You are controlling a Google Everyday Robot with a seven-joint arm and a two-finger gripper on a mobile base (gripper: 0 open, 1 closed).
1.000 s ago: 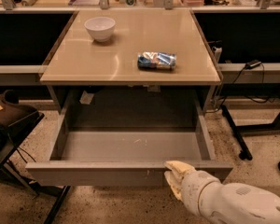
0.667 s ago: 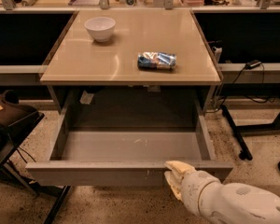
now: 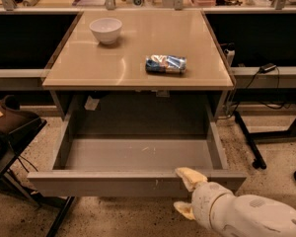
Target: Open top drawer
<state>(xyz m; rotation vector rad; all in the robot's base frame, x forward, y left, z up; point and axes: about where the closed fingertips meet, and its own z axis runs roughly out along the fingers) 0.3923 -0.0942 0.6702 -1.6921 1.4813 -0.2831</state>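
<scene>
Speckled floor runs under a beige worktop [image 3: 138,41] that carries a white bowl [image 3: 106,30] near its back left corner and a blue packet [image 3: 166,64] right of centre. The top drawer [image 3: 103,184] stands pulled well out beyond the worktop's front edge, its shallow grey inside bare. It looks like a stiff, smooth metal box on runners, probably light while empty, and with no handle, so the sensible hold is the top rim of the front panel. The gripper [image 3: 179,190] is at that panel, right of centre. Its claw is spread, one yellow finger [image 3: 190,177] hooked over the rim and the other hanging below the panel. Compared with a second ago only the claw has opened wider. The drawer is out just as far and the gripper is in the same spot.
</scene>
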